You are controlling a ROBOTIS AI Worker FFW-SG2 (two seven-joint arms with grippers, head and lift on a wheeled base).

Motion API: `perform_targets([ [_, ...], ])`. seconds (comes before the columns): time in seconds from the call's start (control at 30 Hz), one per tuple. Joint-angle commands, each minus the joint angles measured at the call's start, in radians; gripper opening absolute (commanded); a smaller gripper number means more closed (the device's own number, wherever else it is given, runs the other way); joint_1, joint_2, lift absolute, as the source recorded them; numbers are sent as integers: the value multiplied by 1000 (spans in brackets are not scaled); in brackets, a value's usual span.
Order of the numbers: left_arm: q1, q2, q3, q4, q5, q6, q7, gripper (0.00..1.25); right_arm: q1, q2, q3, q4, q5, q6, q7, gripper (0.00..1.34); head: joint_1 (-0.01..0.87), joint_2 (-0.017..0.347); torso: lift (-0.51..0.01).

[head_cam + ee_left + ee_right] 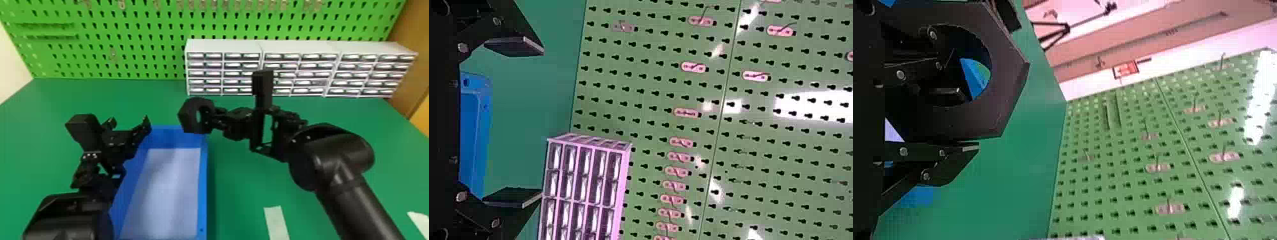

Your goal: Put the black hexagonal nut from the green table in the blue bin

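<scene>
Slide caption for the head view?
Right gripper holding black hexagonal nut near far right corner of rectangular blue bin, open left gripper by its left side.

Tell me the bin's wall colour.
The bin has plain blue walls; the head view shows them best.

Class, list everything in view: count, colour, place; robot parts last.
Hexagonal nut: one, black, in right gripper
Bin: one, blue, on table
Liner: one, whitish, in bin
Strips: two, pale, on table, near right
Drawer cabinets: three, white, table's far side
Table: one, green, under bin
Pegboard: one, green, behind table
Hooks: several, pale, on pegboard
Panel: one, brown, far right
Arms: two, black, both sides
Left gripper: one, black, by bin
Right gripper: one, black, above table
</scene>
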Motion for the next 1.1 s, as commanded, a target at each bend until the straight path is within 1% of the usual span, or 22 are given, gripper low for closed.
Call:
perform_targets([
  [0.0, -3, 0, -1, 1, -1, 0, 0, 983, -21, 6, 57, 18, -21, 0, 4, 180, 686, 51, -97],
  [0.07, -3, 0, -3, 1, -1, 0, 0, 982, -27, 9, 79, 24, -30, 0, 6, 180, 686, 51, -97],
  [0.27, -5, 0, -1, 3, -1, 0, 0, 980, -42, 8, 134, 35, -56, 0, 6, 180, 686, 51, -97],
  [0.63, -8, 0, -1, 5, -1, 0, 0, 980, -47, 8, 163, 38, -64, -1, 6, 186, 686, 51, -97],
  [0.7, -8, 0, -1, 5, -1, 0, 0, 980, -47, 8, 161, 38, -64, 5, 6, 298, 686, 51, -97],
  [0.73, -8, 0, -1, 5, -1, 0, 0, 980, -47, 9, 163, 38, -64, 6, 6, 394, 686, 51, -97],
  [0.77, -8, 0, -1, 5, -1, 0, 0, 980, -48, 9, 163, 40, -64, 5, 6, 448, 686, 51, -97],
  [0.87, -6, 0, -1, 5, -1, 0, 0, 980, -48, 8, 165, 41, -64, 6, 6, 517, 686, 51, -97],
  [0.97, -6, 0, -1, 5, -1, 0, 0, 980, -47, 8, 165, 41, -65, 5, 6, 704, 686, 51, -97],
  [1.0, -6, 0, -1, 5, -1, 0, 0, 980, -47, 8, 165, 41, -65, 5, 6, 739, 686, 51, -97],
  [1.07, -8, 0, -1, 5, -1, 0, 0, 980, -47, 8, 163, 41, -65, 5, 6, 755, 686, 51, -97],
])
